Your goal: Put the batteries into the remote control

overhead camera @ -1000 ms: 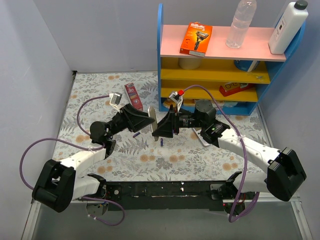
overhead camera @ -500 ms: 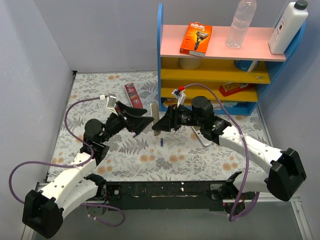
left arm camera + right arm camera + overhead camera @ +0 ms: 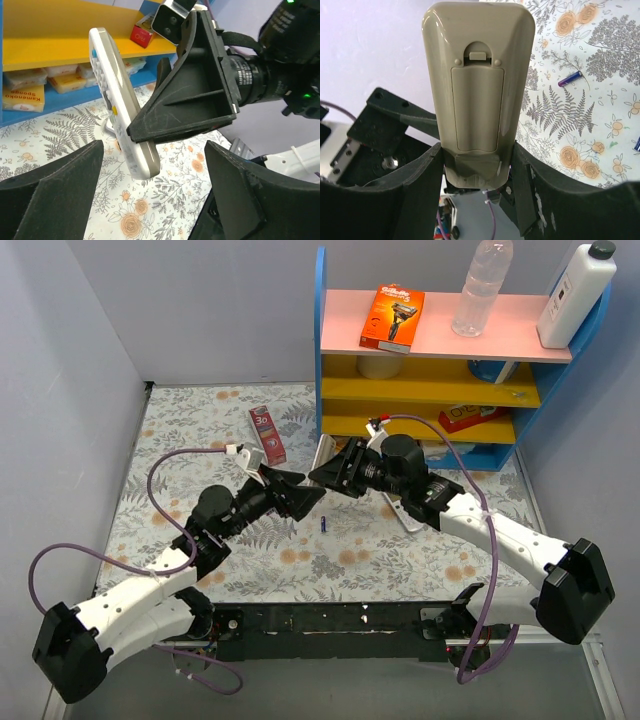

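My right gripper (image 3: 335,472) is shut on the lower end of the beige remote control (image 3: 477,85) and holds it in the air. The remote's back faces the right wrist camera with its cover (image 3: 476,107) in place. From the top view only a pale sliver of the remote (image 3: 322,453) shows. My left gripper (image 3: 312,490) stands open just left of it, its fingers (image 3: 50,190) wide apart below the remote (image 3: 120,100) and touching nothing. One dark blue battery (image 3: 324,524) lies on the floral cloth under the grippers. A purple battery (image 3: 569,78) shows on the cloth in the right wrist view.
A blue shelf unit (image 3: 420,390) with yellow and pink boards stands right behind the grippers. A red box (image 3: 267,432) lies on the cloth at the back left. A pale flat piece (image 3: 410,520) lies beside the right forearm. Grey walls close in the left and back.
My left gripper has opened wide and come off the remote. The right gripper has carried the remote to the right and toward the shelf.
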